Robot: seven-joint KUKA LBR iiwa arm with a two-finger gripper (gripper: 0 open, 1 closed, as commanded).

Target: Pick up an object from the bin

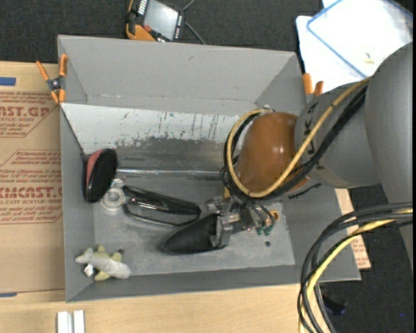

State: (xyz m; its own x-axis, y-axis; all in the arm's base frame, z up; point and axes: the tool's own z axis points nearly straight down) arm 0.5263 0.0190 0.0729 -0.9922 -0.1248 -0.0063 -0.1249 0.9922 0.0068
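A scuffed grey metal bin (173,68) sits on a pale wooden worktop (194,314), with the gripper (226,225) low at the right end of a black shoe-shaped object (186,241) front-centre, its grip impossible to tell.

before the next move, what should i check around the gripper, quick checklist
1. Gripper is low in the bin, at the right end of the black pointed object: ok.
2. Black pointed object actually gripped: cannot tell.
3. Black and silver long object lies close beside the pointed one; whether they touch: cannot tell.
4. Pale plush toy sits in the near left corner, apart from the gripper: ok.
5. Black and red object and small clear round piece lie at the left, apart from the gripper: ok.
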